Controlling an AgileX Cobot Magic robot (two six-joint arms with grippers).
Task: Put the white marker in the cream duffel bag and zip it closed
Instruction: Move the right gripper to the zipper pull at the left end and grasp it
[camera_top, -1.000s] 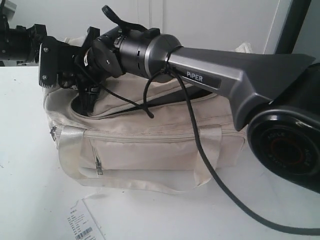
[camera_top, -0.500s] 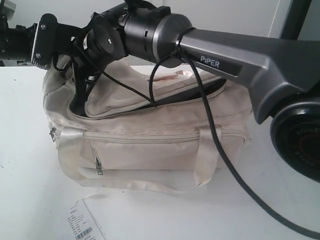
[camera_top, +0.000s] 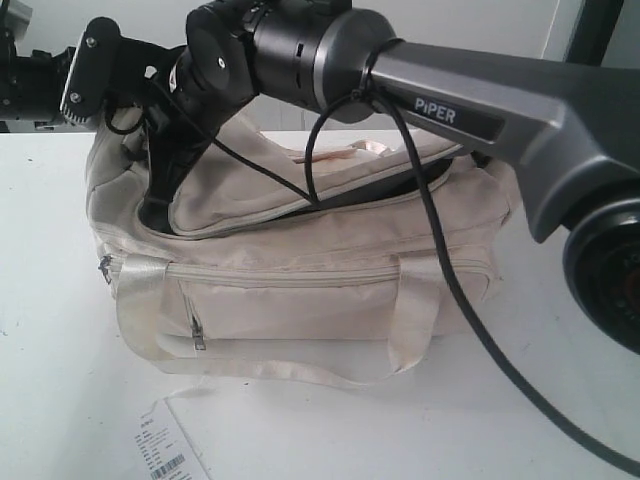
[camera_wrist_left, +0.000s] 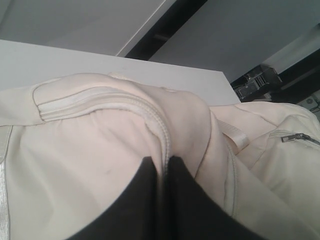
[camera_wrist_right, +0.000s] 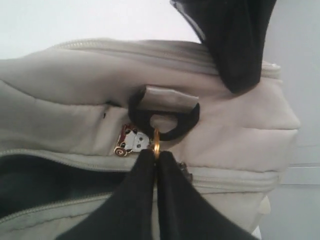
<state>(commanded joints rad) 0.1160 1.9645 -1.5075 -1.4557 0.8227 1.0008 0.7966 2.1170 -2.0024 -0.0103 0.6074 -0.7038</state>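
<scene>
Cream duffel bag: "PiPER" arm's right end effector pinches gold ring, left end effector rests shut against fabric.

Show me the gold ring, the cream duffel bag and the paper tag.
gold ring (camera_wrist_right: 156, 142), right wrist view, visible gold edge
cream duffel bag (camera_top: 300, 310), exterior view, front panel
paper tag (camera_top: 158, 446), exterior view, printed face

Noted: cream duffel bag plain, its lining black; gold ring; charm red, white, black. White counter. White paper tag, black barcode.
</scene>
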